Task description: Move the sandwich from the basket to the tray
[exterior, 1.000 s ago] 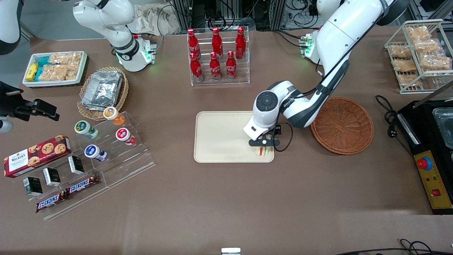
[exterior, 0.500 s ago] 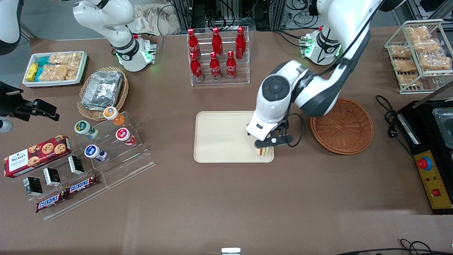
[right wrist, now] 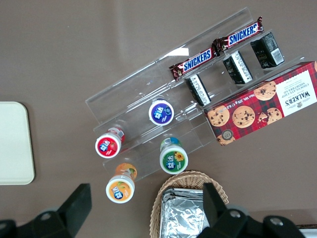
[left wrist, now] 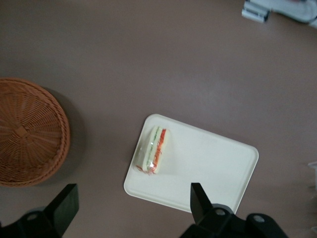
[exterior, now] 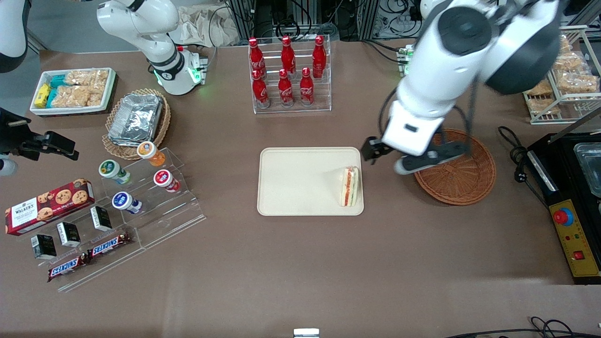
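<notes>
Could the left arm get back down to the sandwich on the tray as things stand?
Probably yes: the gripper hangs open above, the sandwich lies uncovered at the tray edge nearest the basket, nothing over it.

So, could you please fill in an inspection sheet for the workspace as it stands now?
Surface: brown table.
Job's things: sandwich lies on the tray, at its edge nearest the basket; nothing seen in the basket.
Clutter: cola bottles, foil trays, cookie box, Snickers bars.
Grippers: tool open, raised above table between tray and basket, holding nothing.
Cables: black cord beside the basket.
Surroundings: snack rack, control box.
</notes>
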Controlling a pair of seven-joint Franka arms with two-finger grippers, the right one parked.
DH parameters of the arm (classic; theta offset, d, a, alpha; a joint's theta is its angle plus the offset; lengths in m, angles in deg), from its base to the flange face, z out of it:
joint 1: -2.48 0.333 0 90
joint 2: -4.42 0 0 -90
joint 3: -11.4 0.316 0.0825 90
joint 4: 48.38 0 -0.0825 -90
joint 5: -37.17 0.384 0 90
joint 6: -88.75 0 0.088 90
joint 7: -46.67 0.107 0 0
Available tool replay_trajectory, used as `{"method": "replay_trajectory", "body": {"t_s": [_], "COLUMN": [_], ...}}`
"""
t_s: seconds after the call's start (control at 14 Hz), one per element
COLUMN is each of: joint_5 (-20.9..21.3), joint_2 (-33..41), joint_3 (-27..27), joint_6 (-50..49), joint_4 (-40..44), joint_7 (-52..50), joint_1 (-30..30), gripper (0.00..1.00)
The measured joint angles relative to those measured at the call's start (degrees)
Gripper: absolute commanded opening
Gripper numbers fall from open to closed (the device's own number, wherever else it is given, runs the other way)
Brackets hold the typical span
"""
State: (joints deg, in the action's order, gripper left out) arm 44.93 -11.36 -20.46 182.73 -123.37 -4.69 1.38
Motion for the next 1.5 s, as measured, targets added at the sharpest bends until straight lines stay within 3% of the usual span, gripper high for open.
{"method": "replay_trajectory", "body": {"t_s": [0.29,0.57,0.86,1.07,1.29,1.5], "joint_5": [-1.02,-1.41,-4.71,-5.09,-5.57,-6.01], "joint_2": [4.81,6.45,10.02,15.37,19.72,21.39], "joint_3": [0.30,3.39,19.86,31.09,38.36,40.56], "joint_6": [-4.53,-5.87,-8.32,-8.42,-8.19,-8.45], "joint_4": [0.19,0.10,-1.01,-7.09,-12.12,-13.43], "joint_7": [7.25,13.55,28.32,38.18,45.90,48.87], "joint_1": [7.44,8.88,1.08,-6.76,-11.10,-11.46], "gripper": [1.00,1.00,1.00,1.00,1.00,1.00]}}
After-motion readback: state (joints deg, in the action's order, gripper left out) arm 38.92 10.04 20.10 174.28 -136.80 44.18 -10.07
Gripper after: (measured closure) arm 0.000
